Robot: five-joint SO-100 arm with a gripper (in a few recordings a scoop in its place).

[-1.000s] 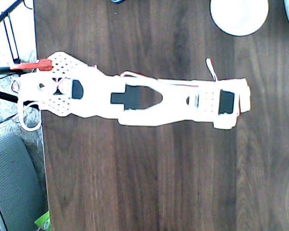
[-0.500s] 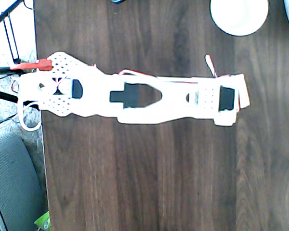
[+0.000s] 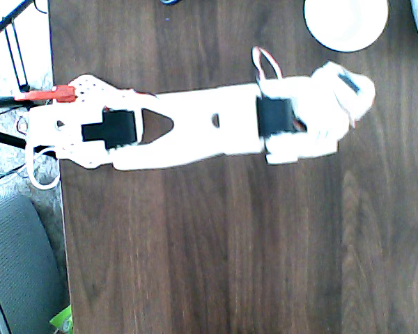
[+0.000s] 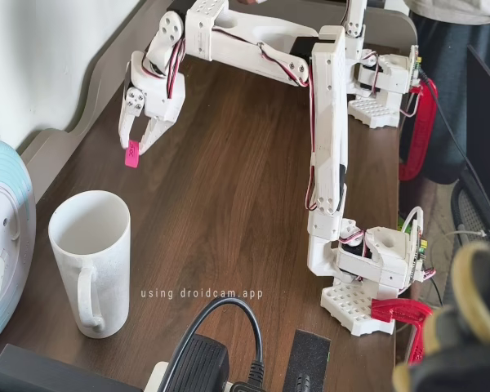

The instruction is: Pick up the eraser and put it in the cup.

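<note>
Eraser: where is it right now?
In the fixed view the eraser is pinched in the tool, held above the table at upper left, beyond the cup and not yet over it.

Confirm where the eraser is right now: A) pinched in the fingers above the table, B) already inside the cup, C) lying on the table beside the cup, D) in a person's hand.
A: in the fixed view the eraser hangs pinched at the tips of the fingers, raised off the table and short of the cup.

White plastic arm (image 4: pixel 327 139), red/white wires, blk servos
</note>
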